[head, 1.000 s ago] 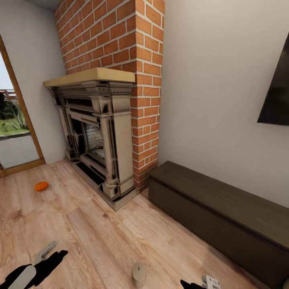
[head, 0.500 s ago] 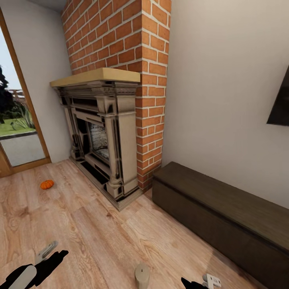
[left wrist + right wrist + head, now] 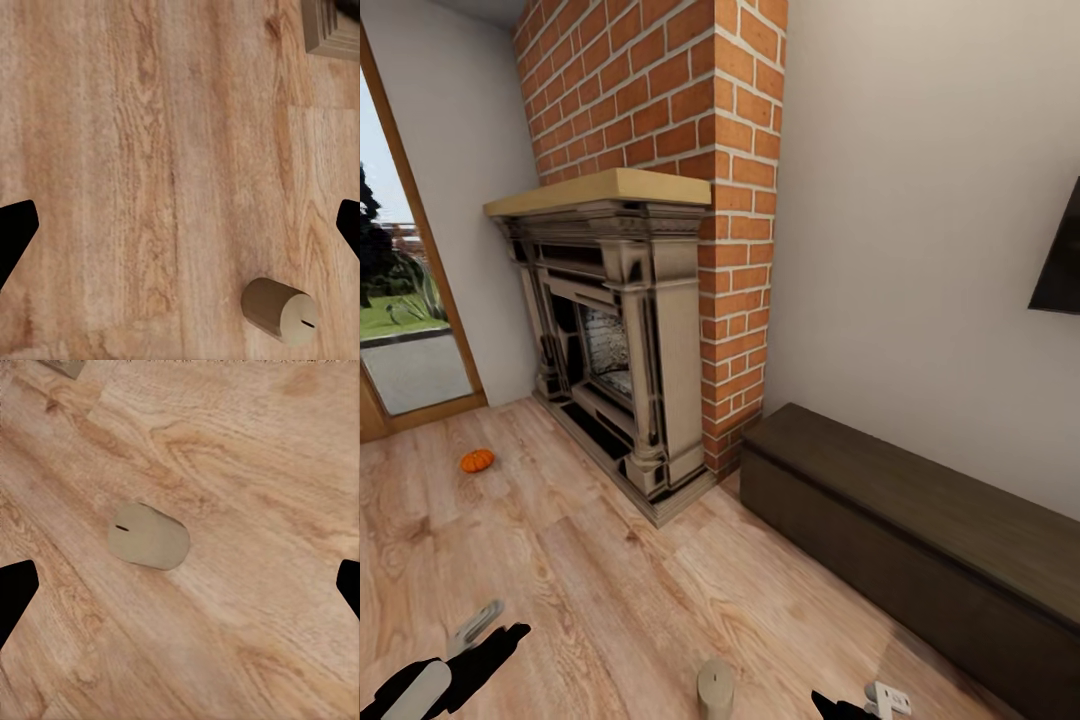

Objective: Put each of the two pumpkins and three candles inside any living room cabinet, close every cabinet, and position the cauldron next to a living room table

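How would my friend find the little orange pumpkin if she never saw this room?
Look for the big brick chimney with the fireplace under it. On the wooden floor to its left, towards the glass door, sits the pumpkin. It is the one bright orange, round thing there; the candle nearer the robot is beige and tall.

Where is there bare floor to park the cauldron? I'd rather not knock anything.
Open boards run between the pumpkin and the fireplace, and along the front of the cabinet. It is tighter nearest the robot, where a candle stands between the grippers.
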### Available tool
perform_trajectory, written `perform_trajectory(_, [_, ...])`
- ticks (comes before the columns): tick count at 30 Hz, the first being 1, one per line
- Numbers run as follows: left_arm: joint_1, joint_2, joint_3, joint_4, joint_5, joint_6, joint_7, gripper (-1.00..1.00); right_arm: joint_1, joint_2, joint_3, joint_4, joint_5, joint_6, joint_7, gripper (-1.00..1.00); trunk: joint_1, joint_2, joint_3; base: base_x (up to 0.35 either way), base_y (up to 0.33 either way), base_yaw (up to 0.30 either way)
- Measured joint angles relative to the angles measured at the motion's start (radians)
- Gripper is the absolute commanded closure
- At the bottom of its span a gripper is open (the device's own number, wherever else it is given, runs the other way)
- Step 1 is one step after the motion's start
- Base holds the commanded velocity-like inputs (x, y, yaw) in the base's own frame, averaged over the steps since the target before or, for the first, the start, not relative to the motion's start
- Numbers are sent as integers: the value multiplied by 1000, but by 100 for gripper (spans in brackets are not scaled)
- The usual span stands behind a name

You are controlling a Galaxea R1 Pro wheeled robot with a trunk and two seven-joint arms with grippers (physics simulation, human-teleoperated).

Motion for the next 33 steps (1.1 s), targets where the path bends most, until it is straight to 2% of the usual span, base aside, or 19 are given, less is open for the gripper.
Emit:
perform_trajectory(9, [0, -1, 1, 0, 1, 0, 0, -100, 0, 2, 0, 2, 2, 4, -6, -100, 0, 0, 0, 137, 217, 0])
perform_trajectory(13, [0, -5, -9, 0, 1, 0, 0, -100, 0, 3, 1, 5, 2, 16, -35, -100, 0, 0, 0, 12, 75, 0])
perform_trajectory(15, [0, -9, -23, -1, 0, -1, 0, -100, 0, 3, 2, 5, 1, 39, -58, -100, 0, 0, 0, 3, 16, 0])
perform_trajectory(17, [0, -15, -33, -1, 0, -2, 0, -100, 0, 7, 2, 1, 2, 99, -88, -100, 0, 0, 0, 1, 22, 0])
perform_trajectory(21, [0, -30, -39, -2, -1, -1, 1, -100, 0, 29, 0, -1, 3, 147, -129, -100, 0, 0, 0, 0, 142, 0])
perform_trajectory(25, [0, -35, -41, -1, 0, -2, 1, -100, 0, 40, 0, -1, 3, 152, -142, -100, 0, 0, 0, 0, 51, 0])
perform_trajectory(33, [0, -36, -41, -2, 0, -2, 0, -100, 0, 40, 0, -2, 3, 146, -141, -100, 0, 0, 0, 0, 95, 0])
